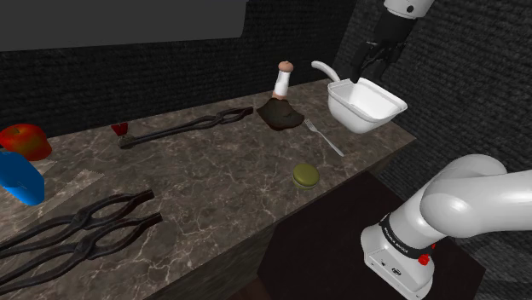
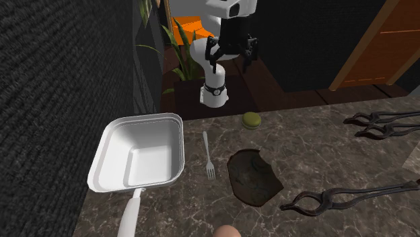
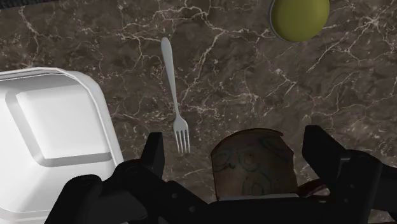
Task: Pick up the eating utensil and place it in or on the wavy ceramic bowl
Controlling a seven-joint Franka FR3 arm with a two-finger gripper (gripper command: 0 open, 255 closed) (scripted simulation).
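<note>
As gripper (image 2: 232, 60) hovers, jaws apart, fork (image 2: 208, 156) between white pan (image 2: 108, 145), brown bowl (image 2: 254, 176)

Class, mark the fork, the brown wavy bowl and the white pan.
fork (image 3: 174, 95), wrist view, handle.
brown wavy bowl (image 2: 253, 176), second exterior view, its inside.
white pan (image 2: 143, 165), second exterior view, its floor.

Marble counter (image 1: 213, 192) carries fork (image 1: 325, 138), brown bowl (image 1: 280, 116), white pan (image 1: 367, 104), tongs (image 1: 183, 128)

White arm (image 1: 460, 200) with dark joints; all-black 2-finger gripper (image 2: 232, 62).
</note>
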